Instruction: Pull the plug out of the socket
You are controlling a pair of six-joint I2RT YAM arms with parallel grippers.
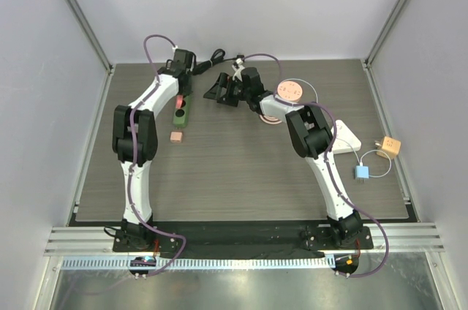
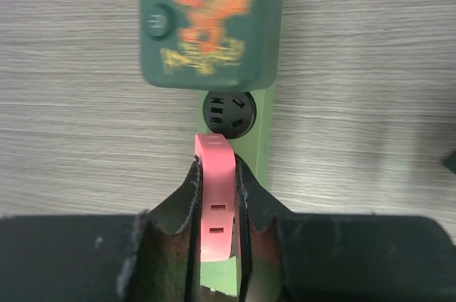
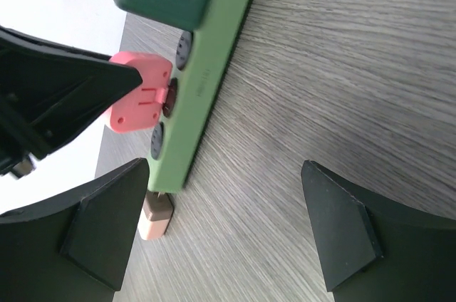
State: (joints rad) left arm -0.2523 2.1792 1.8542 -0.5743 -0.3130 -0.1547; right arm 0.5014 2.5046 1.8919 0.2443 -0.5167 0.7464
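Note:
A light green power strip lies at the back left of the table. A pink plug sits at one of its sockets. My left gripper is shut on the pink plug, one finger on each flat side, above the green strip. In the right wrist view the plug sits close against the strip's socket face. My right gripper is open and empty just right of the strip, its fingers spread wide over bare table.
A dark green adapter is plugged into the strip beyond an empty black socket. A beige adapter sits at the strip's near end. A white strip, an orange plug and a blue plug lie right.

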